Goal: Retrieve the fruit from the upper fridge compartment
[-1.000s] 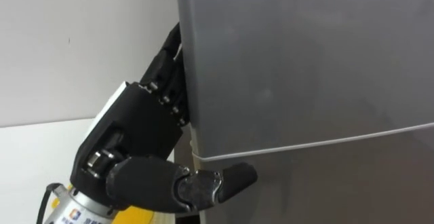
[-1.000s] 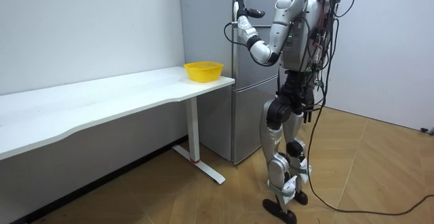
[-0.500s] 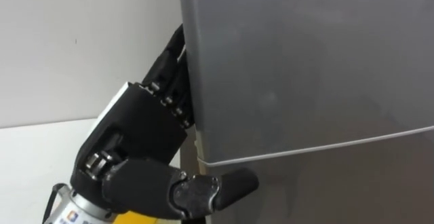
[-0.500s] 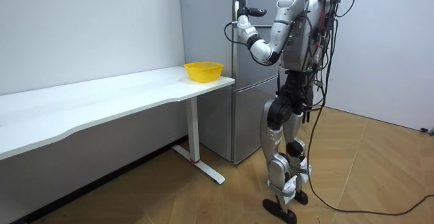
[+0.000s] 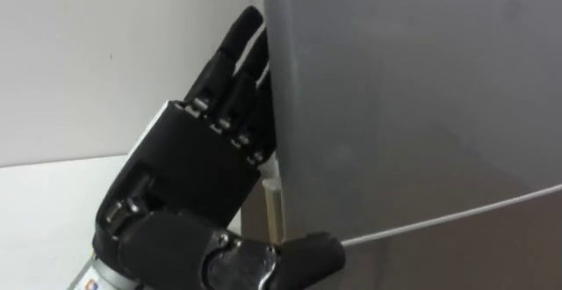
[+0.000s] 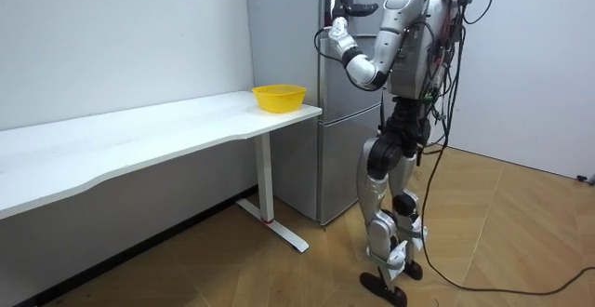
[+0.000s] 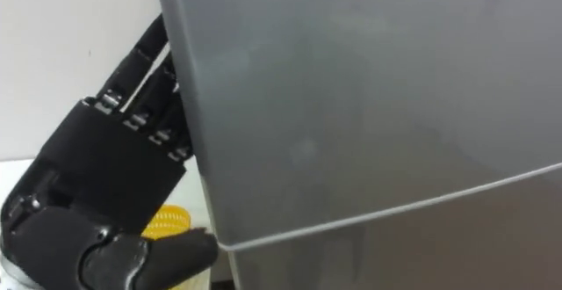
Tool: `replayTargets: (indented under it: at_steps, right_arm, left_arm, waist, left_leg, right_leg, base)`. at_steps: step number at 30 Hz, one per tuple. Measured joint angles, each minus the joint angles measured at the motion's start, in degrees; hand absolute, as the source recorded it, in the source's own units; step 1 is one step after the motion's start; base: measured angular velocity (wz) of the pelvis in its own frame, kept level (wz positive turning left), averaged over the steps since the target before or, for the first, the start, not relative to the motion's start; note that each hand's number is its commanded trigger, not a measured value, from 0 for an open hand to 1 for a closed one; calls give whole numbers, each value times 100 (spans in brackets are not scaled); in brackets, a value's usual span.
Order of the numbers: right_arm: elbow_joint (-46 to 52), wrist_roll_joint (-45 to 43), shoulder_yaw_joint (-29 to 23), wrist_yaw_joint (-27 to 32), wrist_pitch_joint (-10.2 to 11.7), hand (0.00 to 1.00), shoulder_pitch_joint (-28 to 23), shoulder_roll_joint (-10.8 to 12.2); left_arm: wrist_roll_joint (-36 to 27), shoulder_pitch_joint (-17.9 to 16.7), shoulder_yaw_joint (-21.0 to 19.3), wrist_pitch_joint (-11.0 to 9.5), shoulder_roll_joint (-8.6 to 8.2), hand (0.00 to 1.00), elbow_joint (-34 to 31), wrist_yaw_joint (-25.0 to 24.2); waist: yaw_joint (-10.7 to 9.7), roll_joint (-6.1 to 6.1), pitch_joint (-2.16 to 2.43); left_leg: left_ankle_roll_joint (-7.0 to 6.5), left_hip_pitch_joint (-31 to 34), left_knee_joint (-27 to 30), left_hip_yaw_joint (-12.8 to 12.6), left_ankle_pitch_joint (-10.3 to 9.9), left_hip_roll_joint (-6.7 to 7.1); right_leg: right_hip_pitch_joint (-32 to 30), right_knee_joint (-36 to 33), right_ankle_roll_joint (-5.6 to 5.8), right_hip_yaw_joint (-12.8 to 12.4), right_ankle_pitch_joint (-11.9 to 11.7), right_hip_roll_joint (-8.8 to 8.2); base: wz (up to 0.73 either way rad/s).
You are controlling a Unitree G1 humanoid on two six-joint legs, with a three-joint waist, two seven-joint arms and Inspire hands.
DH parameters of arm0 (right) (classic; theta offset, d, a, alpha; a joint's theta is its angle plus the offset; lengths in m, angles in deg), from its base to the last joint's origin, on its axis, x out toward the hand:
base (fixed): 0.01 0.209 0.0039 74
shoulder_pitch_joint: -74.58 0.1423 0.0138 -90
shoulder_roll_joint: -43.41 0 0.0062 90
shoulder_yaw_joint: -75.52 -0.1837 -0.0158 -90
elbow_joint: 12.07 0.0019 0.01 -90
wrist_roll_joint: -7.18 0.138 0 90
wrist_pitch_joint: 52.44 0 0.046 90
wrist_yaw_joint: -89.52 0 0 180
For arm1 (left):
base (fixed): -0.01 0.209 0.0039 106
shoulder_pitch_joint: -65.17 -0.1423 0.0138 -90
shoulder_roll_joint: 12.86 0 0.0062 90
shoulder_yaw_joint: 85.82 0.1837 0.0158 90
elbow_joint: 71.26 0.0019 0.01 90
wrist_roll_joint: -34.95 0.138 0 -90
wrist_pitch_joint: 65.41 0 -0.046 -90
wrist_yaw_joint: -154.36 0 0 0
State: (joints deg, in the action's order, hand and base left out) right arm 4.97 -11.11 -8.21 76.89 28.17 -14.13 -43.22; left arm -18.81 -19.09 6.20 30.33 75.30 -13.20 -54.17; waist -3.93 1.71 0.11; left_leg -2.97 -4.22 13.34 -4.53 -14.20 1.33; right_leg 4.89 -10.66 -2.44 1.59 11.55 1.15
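The grey fridge [image 6: 339,121] stands right in front of me, and its upper door [image 5: 413,97] takes up most of the eye views. My left hand [image 5: 184,176] is at that door's left edge. Its straight fingers [image 5: 237,70] lie along the side of the edge and its thumb [image 5: 299,259] reaches across the door's front. A narrow pale gap [image 5: 273,202] shows beside the edge, just above the seam [image 5: 457,215] to the lower door. In the room view I stand upright at the fridge with the left hand [image 6: 337,35] raised to the upper door.
A long white table [image 6: 139,140] runs along the wall to my left and ends against the fridge. A yellow bowl [image 6: 279,96] sits on its near end, also seen below my hand [image 7: 162,220]. Wooden floor lies open behind me.
My left hand has risen and shifted right along the door edge, and its fingers now show more. The door's edge has come out slightly, so the gap shows. My stance is unchanged.
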Motion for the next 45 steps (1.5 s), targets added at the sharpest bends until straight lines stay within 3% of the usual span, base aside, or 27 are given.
replayTargets:
  at_steps: [6,13,20,25,30,36,41,45]
  right_arm:
    - [-10,4,269,11,3,0,-17,-6]
    - [-4,5,382,121,15,0,-7,-9]
    - [-13,37,581,158,61,0,3,-21]
    - [-79,202,837,195,52,0,98,-67]
    - [-73,224,1010,198,58,0,211,-70]
    - [-57,339,1179,304,59,0,273,-70]
    - [-48,501,1301,324,71,0,369,-72]
    - [-34,556,1400,327,80,0,454,-84]
  left_arm:
    - [-88,127,395,-8,-2,0,-3,-495]
    - [-241,179,851,5,-5,0,-210,-1135]
    - [-320,611,1405,73,-37,0,-200,-1730]
    - [-437,635,1538,154,-86,0,-64,-1757]
    - [-427,649,1844,200,-165,0,237,-1830]
    - [-486,1071,2367,204,-232,0,734,-1793]
    - [-602,1338,2654,202,-253,0,798,-1614]
    - [-695,1686,2805,196,-297,0,920,-1568]
  waist:
    - [136,-29,1]
    - [126,28,32]
    - [92,64,19]
    - [-48,135,-13]
    - [-115,93,-40]
    - [-335,35,-59]
    - [-528,65,-36]
    - [-559,75,-28]
  left_leg:
    - [-5,94,146,0,-3,2]
    - [-81,215,211,1,-49,-7]
    - [-90,248,240,-14,-54,-12]
    - [-89,249,239,-36,-54,-17]
    - [-85,249,238,-187,-52,-56]
    - [-85,273,229,-210,-52,-54]
    - [-85,273,227,-278,-52,-59]
    - [-85,268,211,-332,-52,-71]
  right_leg:
    - [-24,4,19,-3,-11,-3]
    - [-102,-20,62,1,-38,2]
    - [-119,-98,64,-7,-39,0]
    - [-142,-104,55,-12,-34,3]
    - [-196,-100,40,-127,-27,36]
    - [-204,-101,45,-177,-31,39]
    - [-240,-100,43,-282,-30,53]
    - [-296,-127,35,-402,-37,75]
  base:
    - [2]
    - [2]
    - [-1]
    - [-1]
    - [-12]
    - [-3]
    - [-9]
    - [-17]
